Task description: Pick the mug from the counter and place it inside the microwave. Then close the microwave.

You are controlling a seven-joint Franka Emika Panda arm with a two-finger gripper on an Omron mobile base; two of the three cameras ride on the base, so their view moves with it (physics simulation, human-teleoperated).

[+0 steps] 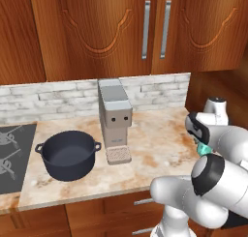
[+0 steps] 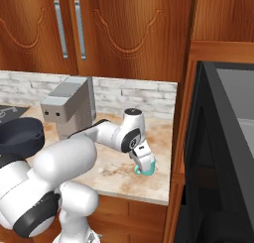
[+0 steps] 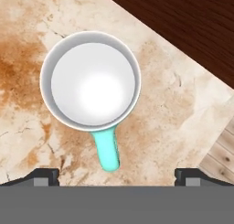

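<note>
The teal mug [image 3: 90, 79] stands upright on the marble counter [image 3: 27, 104], with a pale rim, a white inside and its handle [image 3: 106, 150] pointing toward my hand. My gripper [image 3: 116, 177] hangs straight above it, open, its two dark fingertips [image 3: 43, 175] set wide on either side of the handle. In the right base view the gripper [image 2: 144, 160] points down over the mug [image 2: 147, 169] near the counter's [image 2: 119, 175] right end. A sliver of the mug [image 1: 204, 149] shows past my arm. The black microwave [image 2: 233, 138] stands at the right, its door [image 2: 198, 138] swung open.
A dark two-handled pot [image 1: 68, 154] sits at the counter's left beside a black stove [image 1: 12, 154]. A grey coffee machine [image 1: 115, 120] stands against the brick backsplash. Wooden cabinets [image 1: 145, 28] hang above. A tall wooden panel [image 2: 181, 113] separates counter and microwave.
</note>
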